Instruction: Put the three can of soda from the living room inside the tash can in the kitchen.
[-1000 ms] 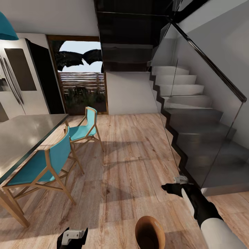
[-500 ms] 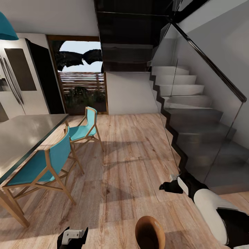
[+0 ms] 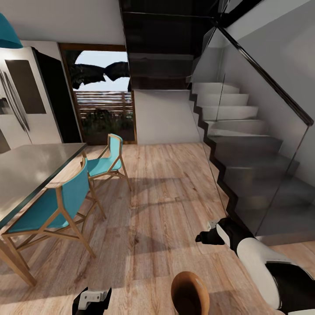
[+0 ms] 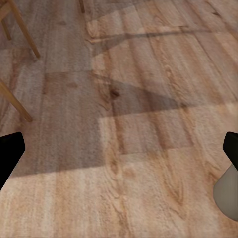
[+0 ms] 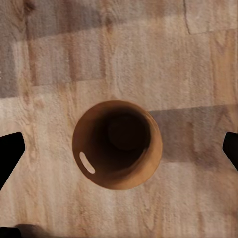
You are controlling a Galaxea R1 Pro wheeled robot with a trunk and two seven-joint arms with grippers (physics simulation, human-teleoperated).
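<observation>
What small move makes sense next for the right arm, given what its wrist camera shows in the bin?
Probably pull the right gripper up and away: its jaws stand wide apart with nothing between them, directly over the tash can, whose copper inside looks bare, so more cans seem needed.

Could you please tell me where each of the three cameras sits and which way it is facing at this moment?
Head view: high on the robot, looking forward and down over wood floor, table, teal chairs and stairs; both arms show, left claw, right claw.
Left wrist view: on the left arm, facing the floor; dark fingertips at the edges.
Right wrist view: on the right arm, facing straight down into the trash can.
Shared: the trash can also shows in the head view.
</observation>
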